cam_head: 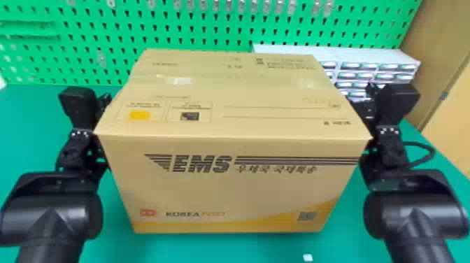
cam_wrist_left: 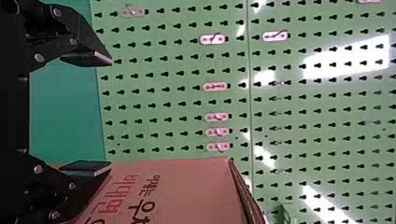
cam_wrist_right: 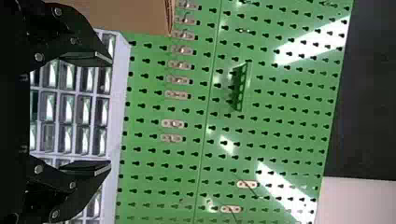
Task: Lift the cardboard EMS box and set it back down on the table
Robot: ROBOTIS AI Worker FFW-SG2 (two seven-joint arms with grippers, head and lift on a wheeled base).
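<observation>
Well, the left hand [cam_head: 99, 155] gapes wide beside the EMS box [cam_head: 227, 189], the right hand [cam_head: 368, 159] equally wide at its other side. The box is over the desk [cam_head: 31, 140]; I can't tell if they touch. Behind it stands a pegboard [cam_head: 196, 24].

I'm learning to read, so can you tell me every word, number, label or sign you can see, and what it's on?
"EMS": big, on the front of the box.
Beside and below it: more print and a red mark, not read out here.
On its top: small lines of print, too small and blurred to read.
</observation>
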